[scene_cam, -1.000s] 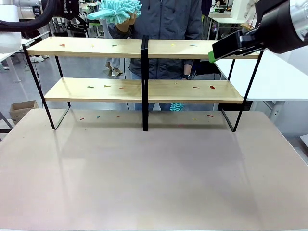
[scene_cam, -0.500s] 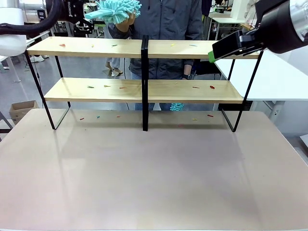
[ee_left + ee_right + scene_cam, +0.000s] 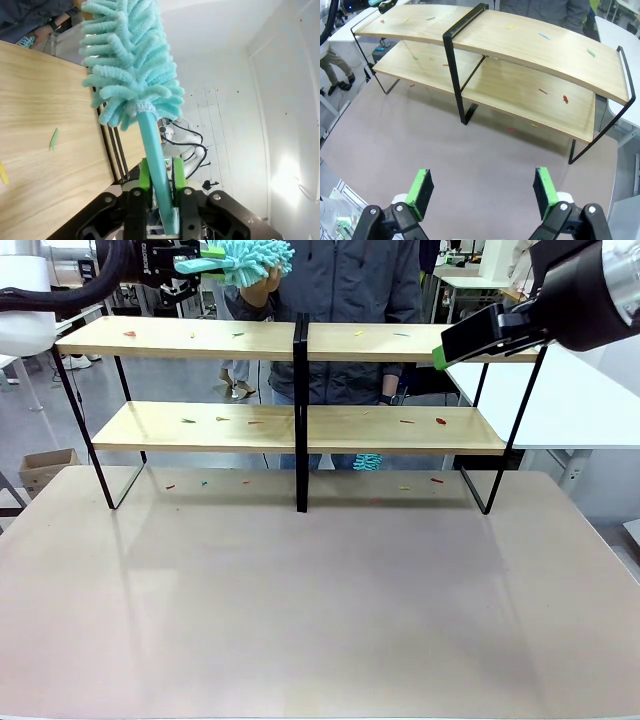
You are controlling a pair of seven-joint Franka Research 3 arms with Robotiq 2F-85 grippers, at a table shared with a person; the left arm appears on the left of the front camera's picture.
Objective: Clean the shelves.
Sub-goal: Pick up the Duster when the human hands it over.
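Two green pads [image 3: 145, 175] of the left gripper [image 3: 160, 174] press narrowly against the teal handle of a duster [image 3: 132, 65]. The gripper is closed on it, and the shaggy head stands up beyond the fingertips. In the front view the left gripper [image 3: 195, 262] sits high at the far left, above the top board. The person's hand [image 3: 262, 280] is at the fluffy head of the duster [image 3: 245, 258] (I cannot tell whether that hand grips it or only steadies it). The right gripper [image 3: 482, 192] has its jaws spread wide with nothing between them. In the front view it [image 3: 445, 350] hangs near the right end of the top board.

The shelves [image 3: 200, 338] stand across the far half of the table [image 3: 320, 620]: two long wooden boards on a thin black frame with a central upright. Small coloured scraps [image 3: 238, 334] lie on both boards and on the table beneath. From the left wrist, the top board [image 3: 40, 125] lies beside and below the duster head, apart from it.

This looks like the handover: the tool is in the left gripper but not yet on the wood. Next, once the hand is clear, the head should tip down onto the left end of the top board. It can then sweep along the board, pushing the scraps off and stopping short of the central upright that wraps over it
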